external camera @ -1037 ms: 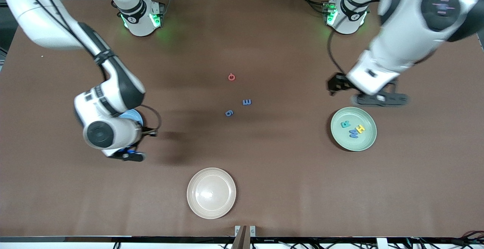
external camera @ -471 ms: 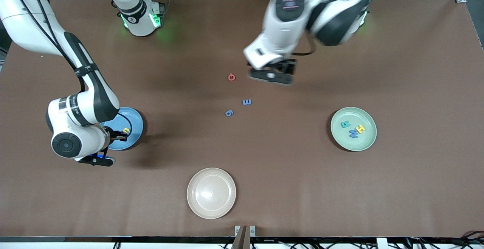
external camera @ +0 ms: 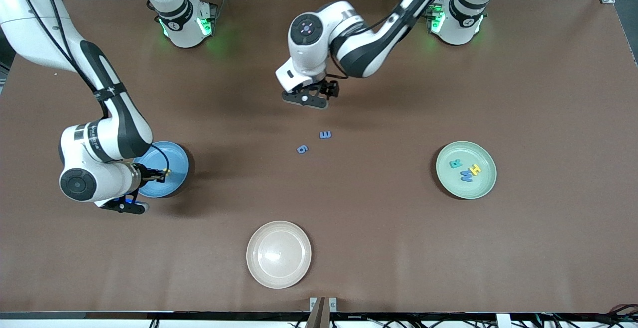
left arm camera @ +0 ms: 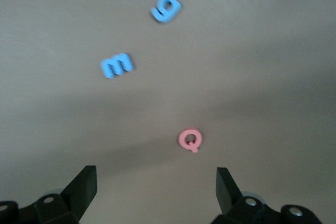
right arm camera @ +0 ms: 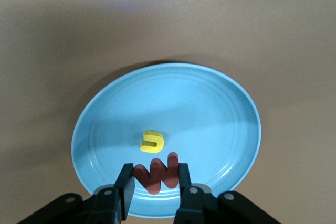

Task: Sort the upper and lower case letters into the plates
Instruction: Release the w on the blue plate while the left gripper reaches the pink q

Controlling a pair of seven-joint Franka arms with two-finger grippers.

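Note:
My right gripper (right arm camera: 155, 174) is shut on a red letter w (right arm camera: 157, 179) and holds it low over the sky-blue plate (right arm camera: 210, 108), next to a yellow letter (right arm camera: 153, 141) lying in that plate (external camera: 174, 156). My left gripper (left arm camera: 156, 182) hangs open over the table's middle, a pink-red Q (left arm camera: 189, 140) just ahead of its fingertips. Two blue letters (external camera: 325, 134) (external camera: 302, 149) lie nearer the front camera than that gripper (external camera: 306, 99), which hides the Q in the front view. The mint plate (external camera: 486, 188) holds a teal R (external camera: 455, 164), a yellow H (external camera: 475, 169) and a blue M (external camera: 466, 176).
A cream plate (external camera: 251, 253) sits near the table's front edge, with nothing in it. The two arm bases stand along the table's back edge.
The left arm has swung from beside the mint plate to over the red Q at the table's middle. The right arm shifted slightly, its gripper now showing over the blue plate.

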